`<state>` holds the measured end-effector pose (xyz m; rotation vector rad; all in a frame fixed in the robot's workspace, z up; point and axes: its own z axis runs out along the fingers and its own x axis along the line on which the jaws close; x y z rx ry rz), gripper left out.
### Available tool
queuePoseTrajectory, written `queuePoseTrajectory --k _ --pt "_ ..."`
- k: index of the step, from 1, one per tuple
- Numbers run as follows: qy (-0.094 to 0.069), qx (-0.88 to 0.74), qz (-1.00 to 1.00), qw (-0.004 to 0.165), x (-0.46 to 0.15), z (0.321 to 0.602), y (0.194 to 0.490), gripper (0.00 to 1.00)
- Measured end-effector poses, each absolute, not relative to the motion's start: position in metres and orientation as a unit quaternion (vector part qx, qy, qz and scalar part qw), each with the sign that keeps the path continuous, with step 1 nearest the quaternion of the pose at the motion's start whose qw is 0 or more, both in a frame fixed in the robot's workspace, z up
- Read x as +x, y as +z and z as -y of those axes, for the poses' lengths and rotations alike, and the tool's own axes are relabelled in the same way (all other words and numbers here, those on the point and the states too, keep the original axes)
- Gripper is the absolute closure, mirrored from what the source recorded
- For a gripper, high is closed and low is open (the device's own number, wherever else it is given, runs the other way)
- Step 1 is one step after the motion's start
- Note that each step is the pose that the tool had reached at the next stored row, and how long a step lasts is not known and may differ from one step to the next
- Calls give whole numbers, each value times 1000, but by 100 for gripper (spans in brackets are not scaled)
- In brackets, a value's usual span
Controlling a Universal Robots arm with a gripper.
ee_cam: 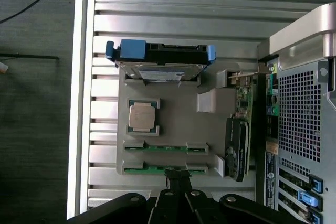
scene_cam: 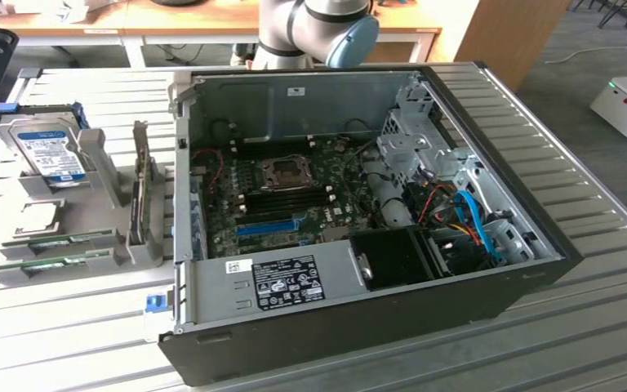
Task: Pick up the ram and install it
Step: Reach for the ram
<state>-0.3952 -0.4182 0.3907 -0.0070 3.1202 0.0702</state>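
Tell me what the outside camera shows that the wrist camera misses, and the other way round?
Exterior view: the inside of the open computer case, with its motherboard, processor socket, blue slot and coloured cables. Wrist view: the case's perforated rear panel, and the gripper, shut, in line with one ram stick. Shared: the grey holder tray carrying the hard drive, a loose processor chip, two green ram sticks and an expansion card.
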Motion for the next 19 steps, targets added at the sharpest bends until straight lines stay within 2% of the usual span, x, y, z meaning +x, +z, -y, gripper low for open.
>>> queuePoseTrajectory --k 19 --pt "22 -2 -1000 10 -395 437 391 89"
